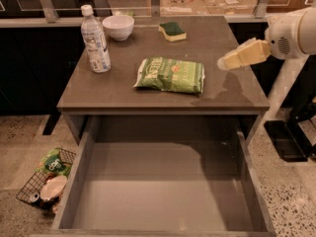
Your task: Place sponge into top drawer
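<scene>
The sponge (173, 31), pale yellow with a dark green top, lies at the far middle of the grey table (118, 90). The top drawer (163, 196) is pulled wide open below the table's front edge and holds nothing. My gripper (226, 63) reaches in from the right, above the table's right side, well short of the sponge and to the right of the snack bag. It holds nothing that I can see.
A light-green snack bag (171, 75) lies mid-table. A water bottle (95, 39) and a white bowl (118, 27) stand at the far left. A wire basket (47, 181) with trash sits on the floor, left of the drawer.
</scene>
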### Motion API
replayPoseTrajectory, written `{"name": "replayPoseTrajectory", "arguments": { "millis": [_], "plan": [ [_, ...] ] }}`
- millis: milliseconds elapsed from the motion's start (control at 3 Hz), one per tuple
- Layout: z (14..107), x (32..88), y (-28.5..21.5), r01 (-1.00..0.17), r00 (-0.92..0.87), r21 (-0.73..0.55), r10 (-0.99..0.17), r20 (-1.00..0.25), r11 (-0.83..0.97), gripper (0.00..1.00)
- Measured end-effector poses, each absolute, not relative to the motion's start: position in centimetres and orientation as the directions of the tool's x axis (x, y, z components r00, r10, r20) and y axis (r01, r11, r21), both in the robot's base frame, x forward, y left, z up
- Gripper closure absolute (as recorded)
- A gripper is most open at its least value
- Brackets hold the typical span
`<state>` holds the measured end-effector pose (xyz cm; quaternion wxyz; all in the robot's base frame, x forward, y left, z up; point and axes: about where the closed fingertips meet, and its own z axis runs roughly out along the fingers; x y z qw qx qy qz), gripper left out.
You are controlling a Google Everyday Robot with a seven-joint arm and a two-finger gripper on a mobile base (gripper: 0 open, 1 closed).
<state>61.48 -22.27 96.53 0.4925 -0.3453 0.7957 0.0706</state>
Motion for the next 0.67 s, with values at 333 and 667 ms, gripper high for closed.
{"name": "replayPoseTrajectory", "arguments": {
  "millis": [333, 667],
  "plan": [
    [98.35, 64.27, -21.06, -0.546, -0.214, -0.247, -0.418, -0.883, 0.801, 0.00],
    [99.28, 65.09, -21.09, -0.520, -0.186, -0.267, -0.413, -0.892, 0.811, 0.00]
  ]
}}
